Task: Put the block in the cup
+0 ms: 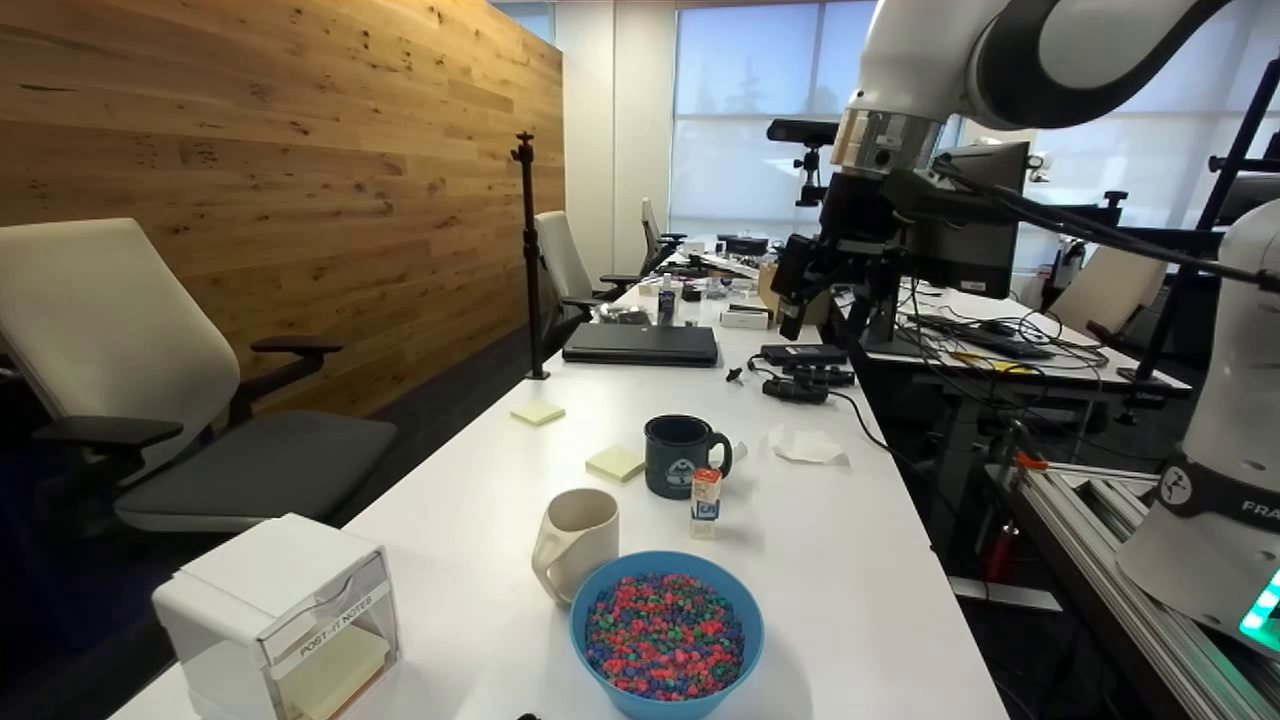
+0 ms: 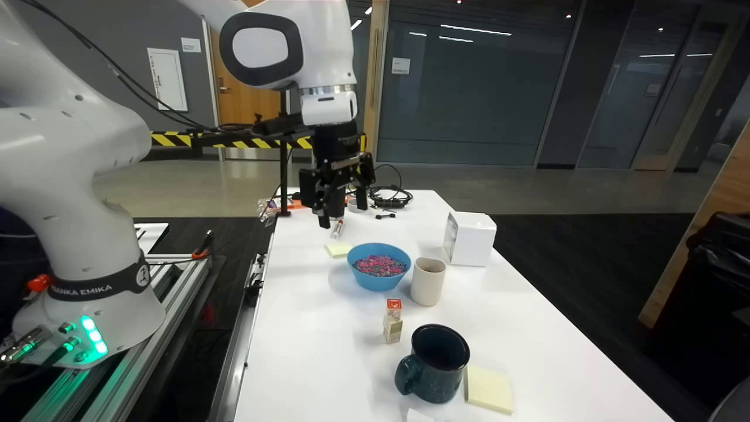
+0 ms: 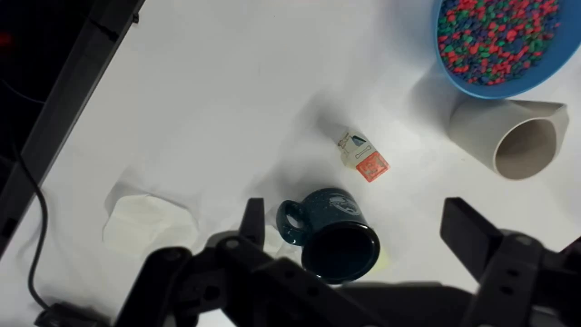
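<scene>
Post-it notes dispenser (image 1: pixel 262 592), white, clear-fronted, yellow pad (image 1: pixel 338 672) inside. Cream mug (image 1: pixel 580 545), handled, upright. Blue bowl (image 1: pixel 660 708), just beside the cream mug, filled with red, blue and green bits (image 1: pixel 665 635). Navy mug (image 1: pixel 667 456), glossy, upright on the white table (image 1: pixel 830 570), pale emblem on its side. Block (image 1: pixel 706 496), orange-red on top, seemingly set on a second block (image 1: pixel 704 529); near the navy mug, apart from it. Robotiq gripper (image 1: pixel 828 322), black, pointing down above the table; in the wrist view its fingers (image 3: pixel 252 222) stand wide apart. Franka arm (image 1: pixel 920 70), white: base (image 1: pixel 1195 535) beside the table, middle links passing out of frame, last link near vertical.
</scene>
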`<state>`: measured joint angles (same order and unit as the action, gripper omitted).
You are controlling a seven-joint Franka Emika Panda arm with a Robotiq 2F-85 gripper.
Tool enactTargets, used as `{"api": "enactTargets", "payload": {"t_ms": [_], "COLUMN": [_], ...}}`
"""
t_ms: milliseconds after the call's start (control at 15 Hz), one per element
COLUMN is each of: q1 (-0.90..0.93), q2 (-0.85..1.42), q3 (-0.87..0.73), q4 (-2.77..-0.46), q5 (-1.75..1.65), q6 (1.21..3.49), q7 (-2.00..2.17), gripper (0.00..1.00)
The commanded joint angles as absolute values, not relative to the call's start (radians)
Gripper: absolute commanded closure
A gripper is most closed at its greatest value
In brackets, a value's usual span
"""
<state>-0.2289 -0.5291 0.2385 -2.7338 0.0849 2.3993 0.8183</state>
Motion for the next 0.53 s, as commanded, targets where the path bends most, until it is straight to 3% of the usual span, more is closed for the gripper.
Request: {"api": "enactTargets", "payload": {"t_ms": [0, 467], "q1": [-0.288, -0.233], "q2": [-0.397, -0.182], "q3": [0.289, 0.196], "q4": [-2.684, -2.569], "q5": [-0.016, -0.130], "q6": [2.447, 2.431], "q7": [1.071, 1.162], "gripper": [0.00, 0.00]}}
